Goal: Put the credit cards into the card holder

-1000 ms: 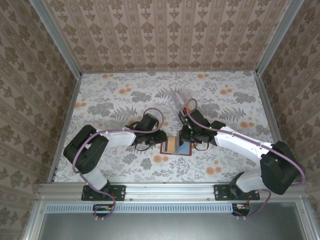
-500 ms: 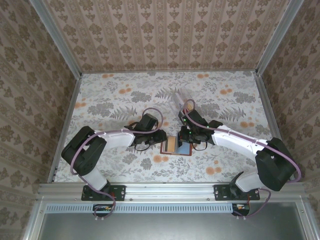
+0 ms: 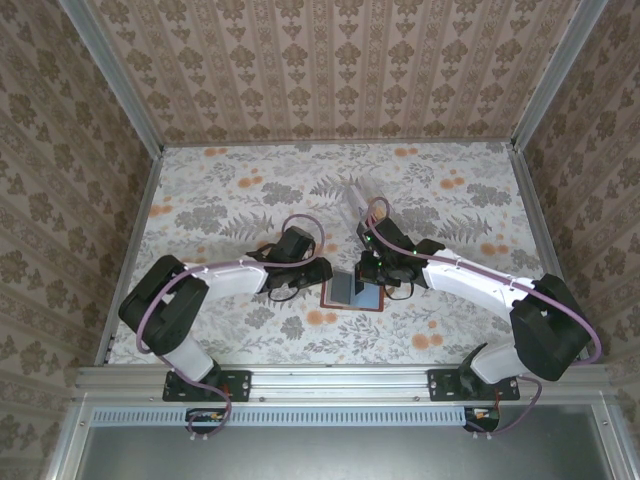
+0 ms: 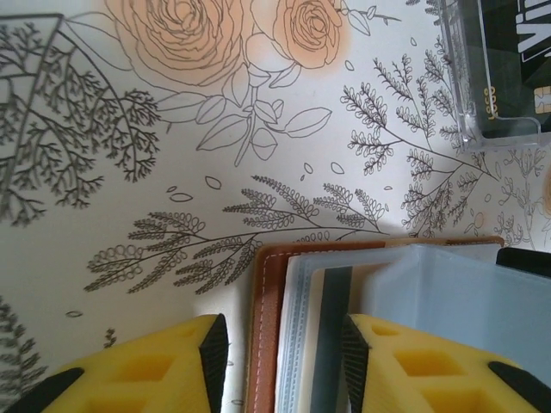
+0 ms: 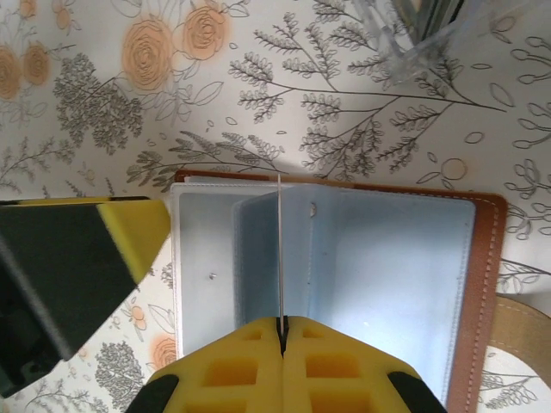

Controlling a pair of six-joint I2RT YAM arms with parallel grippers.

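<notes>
The card holder [image 3: 351, 291] lies open and flat on the worktop [image 3: 230, 200], near the middle between its left and right edges and closer to its near edge than to its far edge. It has a brown outer border with pale stitching, and inside there are pale, clear plastic leaves. A tan strap [image 5: 516, 340] comes out from its side.

One plastic leaf [image 5: 258, 258] stands up from the open holder. The right gripper [image 5: 281, 325] is pressed together on a dark card, so the card looks like a thin line beyond the two yellow fingers.

The left gripper [image 4: 281, 344] is at the opposite side of the holder with its fingers apart. One finger is over the bare worktop just beside the brown border, and the other finger is over the inner leaves. A gap shows between the first finger and the border. Whether the second finger touches the leaves is not possible to tell.

Farther toward the far edge of the worktop, apart from the holder, stands a clear box [image 4: 461, 77]. Inside it is a dark card [image 4: 508, 52] with pale markings. How many cards the box contains cannot be told.
</notes>
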